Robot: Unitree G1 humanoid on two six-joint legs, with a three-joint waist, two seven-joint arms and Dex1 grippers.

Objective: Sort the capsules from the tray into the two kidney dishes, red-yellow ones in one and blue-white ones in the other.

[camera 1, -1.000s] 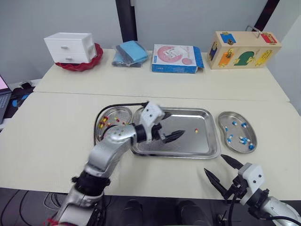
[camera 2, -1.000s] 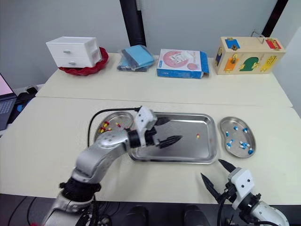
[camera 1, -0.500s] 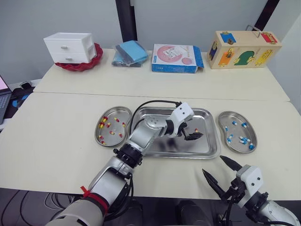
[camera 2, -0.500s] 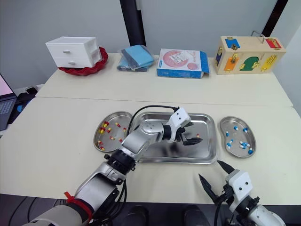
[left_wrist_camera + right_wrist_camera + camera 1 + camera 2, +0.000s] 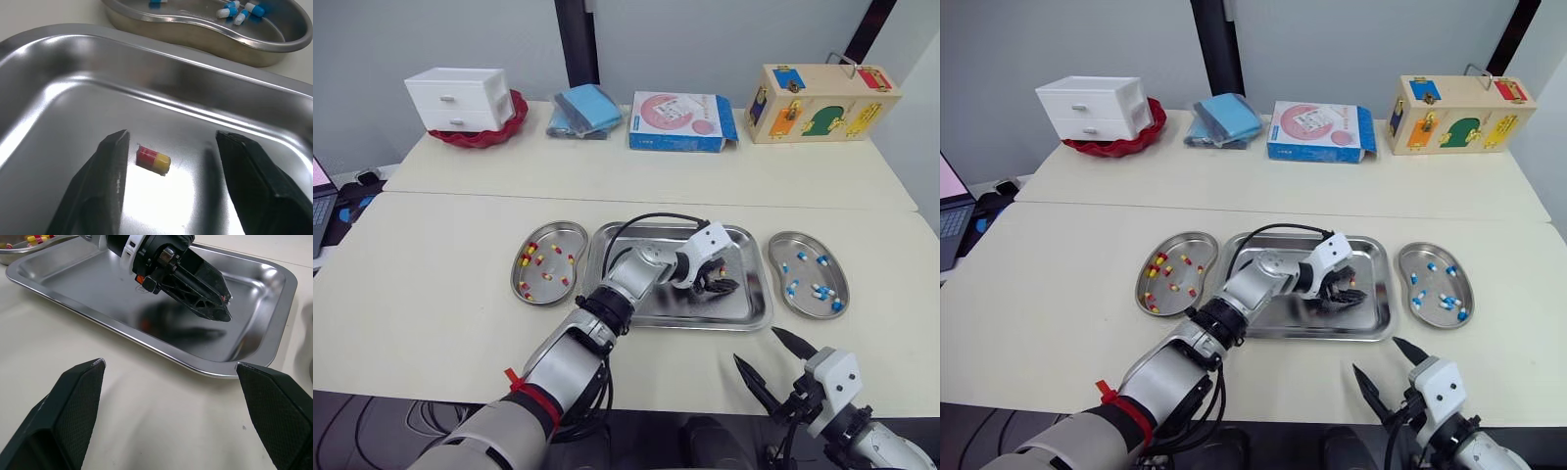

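Note:
One red-yellow capsule (image 5: 153, 159) lies on the floor of the steel tray (image 5: 744, 245), toward its right side. My left gripper (image 5: 173, 137) is low over the tray, open, its two fingers straddling the capsule, which lies close to one finger and well apart from the other. The left kidney dish (image 5: 521, 266) holds several red-yellow capsules. On the right, another kidney dish (image 5: 773, 257) holds several blue-white capsules (image 5: 819, 291). My right gripper (image 5: 754, 343) hovers open over the table's front edge, near the tray's front right corner, holding nothing.
At the back of the table stand a white drawer unit (image 5: 460, 98) on a red dish, folded blue cloths (image 5: 583, 110), a pink and blue box (image 5: 680, 121) and a wooden puzzle box (image 5: 820, 102). A black cable (image 5: 646, 221) arcs over the tray's back rim.
My left gripper has travelled right across the tray and come down with its fingers either side of the red-yellow capsule. The right gripper has hardly moved.

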